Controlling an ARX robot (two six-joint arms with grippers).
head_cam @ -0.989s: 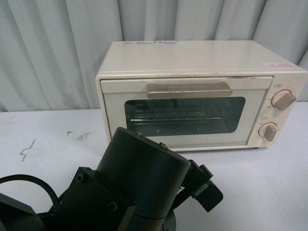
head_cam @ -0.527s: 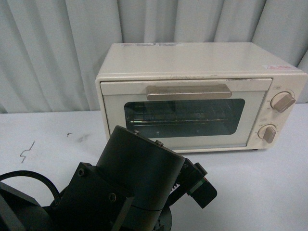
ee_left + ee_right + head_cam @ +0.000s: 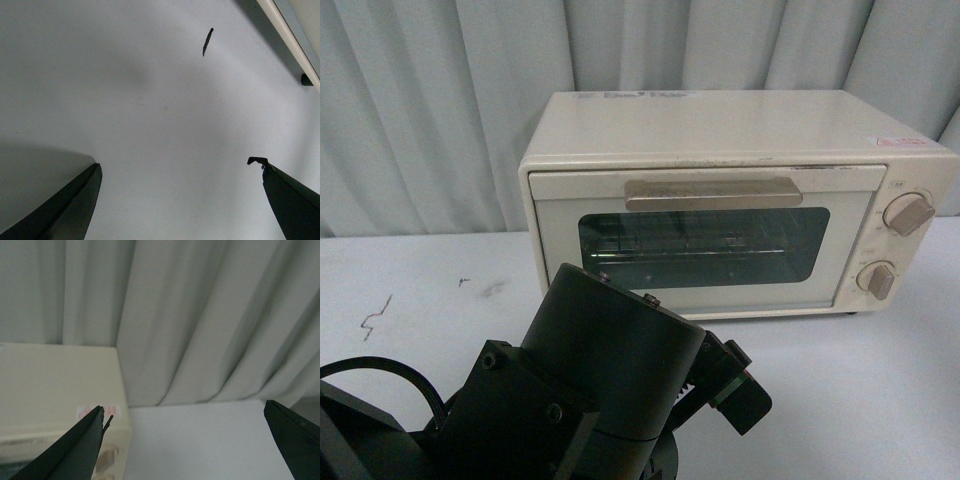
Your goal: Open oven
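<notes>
Now oven (image 3: 720,130) closed; left hand (image 3: 175,162) wide over table (image 3: 125,100) before it; right hand (image 3: 183,407) wide near top.

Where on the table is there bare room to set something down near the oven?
Bare table left of the oven, up to the curtain, with only small dark marks. Another bare patch at the front right, in front of the knobs. Crowded at front centre, where a dark robot arm fills the space.

Dark arm (image 3: 610,365) shifted slightly left and up, oven (image 3: 720,130) a touch lower in frame
</notes>
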